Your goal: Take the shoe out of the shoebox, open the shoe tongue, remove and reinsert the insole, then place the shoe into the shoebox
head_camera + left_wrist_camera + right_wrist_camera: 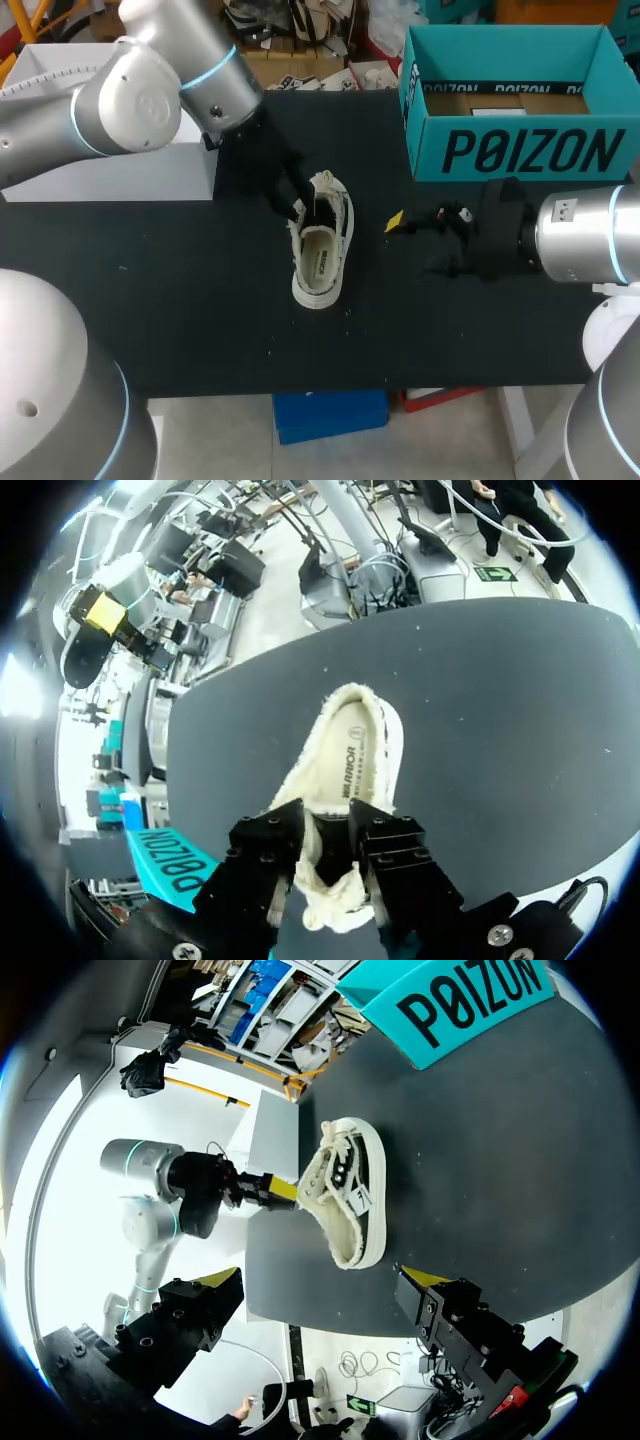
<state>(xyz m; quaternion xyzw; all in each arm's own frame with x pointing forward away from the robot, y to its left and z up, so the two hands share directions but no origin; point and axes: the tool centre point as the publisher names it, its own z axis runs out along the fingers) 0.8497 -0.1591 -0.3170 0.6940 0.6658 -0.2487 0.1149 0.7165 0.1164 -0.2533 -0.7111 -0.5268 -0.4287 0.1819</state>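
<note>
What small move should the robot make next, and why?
Probably the left gripper should open further and back away from the sneaker's tongue. The left gripper seems to be letting go of the shoe tongue, the insole lies inside, and the sneaker is already out of the shoebox.

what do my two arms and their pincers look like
Both arms are smooth silver-grey tubes with rounded joints, each edged by a thin light-blue ring: the left arm, the right arm. The left pincer and right pincer are black, blocky, screw-studded, with bright yellow fingertips. A thin cable loops by the left pincer's base.
</note>
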